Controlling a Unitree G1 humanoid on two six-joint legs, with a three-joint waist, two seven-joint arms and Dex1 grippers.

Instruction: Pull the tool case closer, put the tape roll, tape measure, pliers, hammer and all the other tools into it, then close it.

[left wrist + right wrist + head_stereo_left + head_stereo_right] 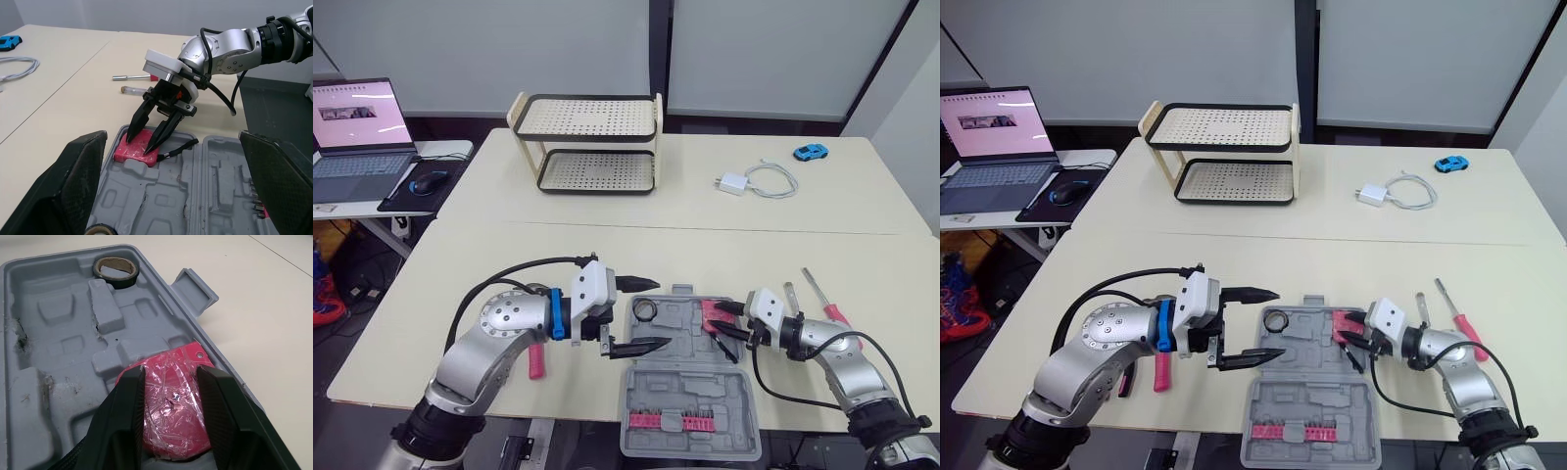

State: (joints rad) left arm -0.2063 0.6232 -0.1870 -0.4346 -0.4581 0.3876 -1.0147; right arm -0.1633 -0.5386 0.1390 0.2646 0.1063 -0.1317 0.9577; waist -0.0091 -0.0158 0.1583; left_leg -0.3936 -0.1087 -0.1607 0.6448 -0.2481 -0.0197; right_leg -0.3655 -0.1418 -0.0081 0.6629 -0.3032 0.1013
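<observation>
The grey tool case (690,382) lies open at the table's front edge, a pink bit strip (675,423) in its near half. A dark tape roll (646,311) sits in its far left pocket. At the case's right end my right gripper (729,338) is shut on the red tape measure (171,401), which rests on the case's moulded floor by the rim. My left gripper (661,313) hangs open over the case's left edge, holding nothing. A red-handled tool (536,360) lies on the table under my left arm. Two screwdrivers (824,302) lie to the right of the case.
A two-tier perforated rack (587,142) stands at the back of the table. A white charger with cable (732,183) and a blue toy car (811,152) lie at the back right. A laptop (357,127) and mouse (431,181) sit on a side desk at left.
</observation>
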